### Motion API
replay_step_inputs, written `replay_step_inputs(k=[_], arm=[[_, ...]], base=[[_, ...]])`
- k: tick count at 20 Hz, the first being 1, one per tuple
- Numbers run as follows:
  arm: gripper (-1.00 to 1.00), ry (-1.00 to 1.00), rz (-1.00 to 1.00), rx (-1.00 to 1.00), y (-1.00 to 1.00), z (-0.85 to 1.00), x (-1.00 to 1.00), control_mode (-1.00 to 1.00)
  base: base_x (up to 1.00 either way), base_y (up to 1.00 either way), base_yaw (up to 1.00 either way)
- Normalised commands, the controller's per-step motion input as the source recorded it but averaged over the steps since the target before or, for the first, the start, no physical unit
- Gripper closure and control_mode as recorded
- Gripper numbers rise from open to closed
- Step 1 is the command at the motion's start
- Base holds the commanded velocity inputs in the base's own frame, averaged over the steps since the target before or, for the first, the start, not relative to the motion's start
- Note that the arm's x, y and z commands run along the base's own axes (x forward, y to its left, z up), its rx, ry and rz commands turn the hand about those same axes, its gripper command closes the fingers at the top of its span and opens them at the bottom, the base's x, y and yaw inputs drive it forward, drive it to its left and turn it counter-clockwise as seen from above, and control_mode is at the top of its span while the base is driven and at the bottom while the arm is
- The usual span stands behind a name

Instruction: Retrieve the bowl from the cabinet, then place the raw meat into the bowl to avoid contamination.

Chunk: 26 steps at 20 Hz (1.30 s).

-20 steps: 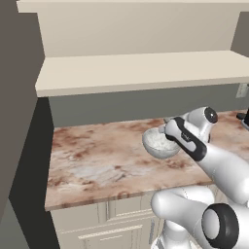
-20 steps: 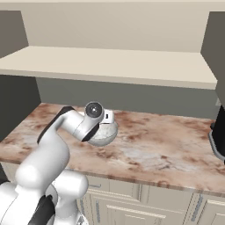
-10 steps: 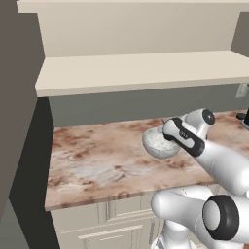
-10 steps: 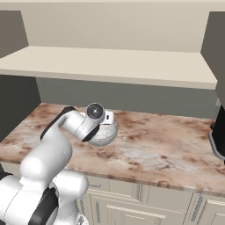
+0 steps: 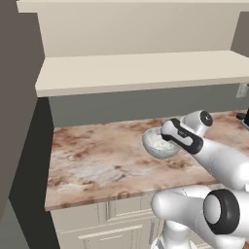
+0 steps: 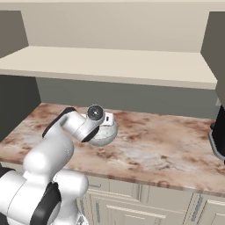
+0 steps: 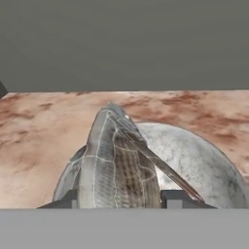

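Grey-white and mottled like stone, the bowl (image 5: 160,144) sits out of the cabinet, on the reddish marble tabletop (image 5: 97,165) near its middle, below the open beige shelf (image 5: 141,70). Its base rests on the marble.

The gripper (image 6: 104,125) reaches in from the robot's side, with the hand tilted over the near rim. In the hand view the grey, scaly meat stands between the two finger tips (image 7: 176,198), with the bowl behind it, so the gripper is closed on the meat and not on the bowl. The hollow of the bowl (image 7: 194,155) opens upward.

What matters for the coming move is that the bowl lies directly ahead of and below the hand, not held by it. To let go cleanly, the fingers would likely need to spread and the meat to drop into the bowl. No meat can be made out on this stretch of tabletop.
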Motion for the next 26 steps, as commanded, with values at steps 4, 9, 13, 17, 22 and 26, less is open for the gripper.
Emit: replay_step_inputs(k=[4, 9, 13, 17, 22, 26], arm=[[-1.00, 0.00, 0.00, 0.00, 0.02, -0.06, 0.04, -1.00], [-1.00, 0.00, 0.00, 0.00, 0.00, 0.00, 0.06, -1.00], [-1.00, 0.00, 0.00, 0.01, 0.00, 0.00, 0.10, -1.00], [-1.00, 0.00, 0.00, 0.02, 0.00, 0.07, 0.05, -1.00], [-1.00, -0.02, 0.00, 0.01, 0.00, 0.21, -0.29, -1.00], [-1.00, -0.08, 0.00, 0.00, 0.01, 0.11, -0.68, -1.00]], base=[[0.00, 0.00, 0.00], [0.00, 0.00, 0.00], [0.00, 0.00, 0.00], [0.00, 0.00, 0.00], [0.00, 0.00, 0.00], [0.00, 0.00, 0.00]])
